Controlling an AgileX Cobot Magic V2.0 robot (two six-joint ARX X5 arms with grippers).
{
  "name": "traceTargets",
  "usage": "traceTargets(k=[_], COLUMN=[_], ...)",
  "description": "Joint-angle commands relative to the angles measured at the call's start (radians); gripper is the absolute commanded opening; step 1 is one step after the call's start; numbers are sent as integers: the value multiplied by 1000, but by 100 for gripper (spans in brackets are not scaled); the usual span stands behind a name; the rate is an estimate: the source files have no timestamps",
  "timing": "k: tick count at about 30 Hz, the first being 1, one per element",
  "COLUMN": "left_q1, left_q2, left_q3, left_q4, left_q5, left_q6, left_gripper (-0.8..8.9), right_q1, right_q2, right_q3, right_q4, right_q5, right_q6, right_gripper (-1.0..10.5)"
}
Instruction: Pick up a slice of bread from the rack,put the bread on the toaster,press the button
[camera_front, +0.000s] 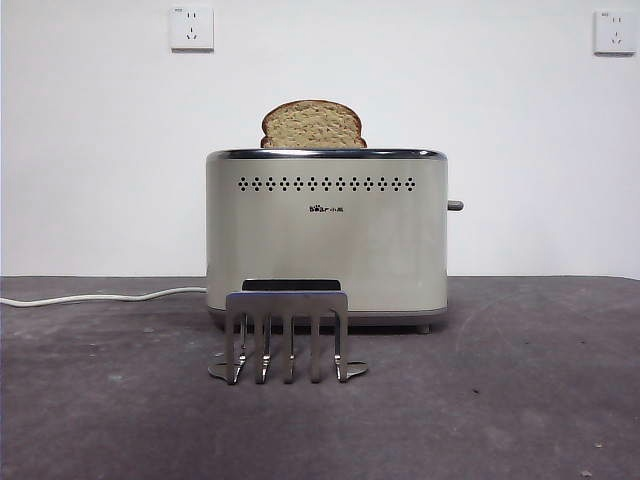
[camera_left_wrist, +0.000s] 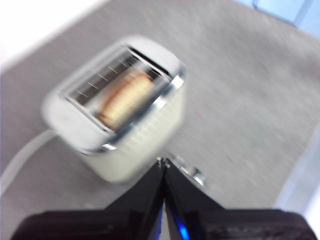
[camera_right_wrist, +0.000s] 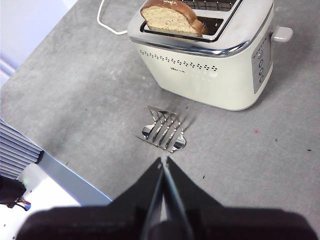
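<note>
With the slice of bread (camera_right_wrist: 170, 17) standing in the toaster (camera_right_wrist: 210, 75) slot, the right gripper (camera_right_wrist: 164, 161), jaws closed and empty, should reach ahead to the side lever (camera_right_wrist: 282, 33) and press straight down.

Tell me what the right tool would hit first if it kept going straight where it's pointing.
Most likely the rack: it sits directly ahead of the shut right tool, with the toaster farther beyond. Depth is hard to judge, so it might meet the table just short of it.

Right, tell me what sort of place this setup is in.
Probably a lab or test room staged as a kitchen corner, not a real kitchen: a toaster and a rack stand alone on a grey table, against a bare white wall with a socket.
</note>
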Motion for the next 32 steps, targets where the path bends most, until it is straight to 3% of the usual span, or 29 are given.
traceTargets(k=[1, 10, 14, 18, 23, 25, 32], left_q1=[44, 271, 372, 450, 495, 508, 519], left_q2=[-56, -241, -351, -529, -764, -850, -1073], left_q3=[-3, -11, -102, -340, -740, -902, -1333], left_q4=[76, 377, 488, 669, 928, 1014, 1152], left_q5=[-3, 117, 119, 108, -34, -39, -62], left_q6=[16, 21, 23, 23, 23, 20, 11], left_gripper=[-3, -3, -3, -3, -3, -3, -3], right_q1=[1, 1, 1, 1, 1, 1, 1], right_q2=[-3, -3, -3, -3, -3, -3, -2], right_q3=[-11, -11, -11, -11, -11, -11, -11], right_q4=[3, 3, 3, 3, 3, 3, 3], right_q5=[3, 3, 3, 3, 3, 3, 3], right_q6=[-8, -8, -8, -8, -8, -8, -8], right_gripper=[1, 1, 1, 1, 1, 1, 1])
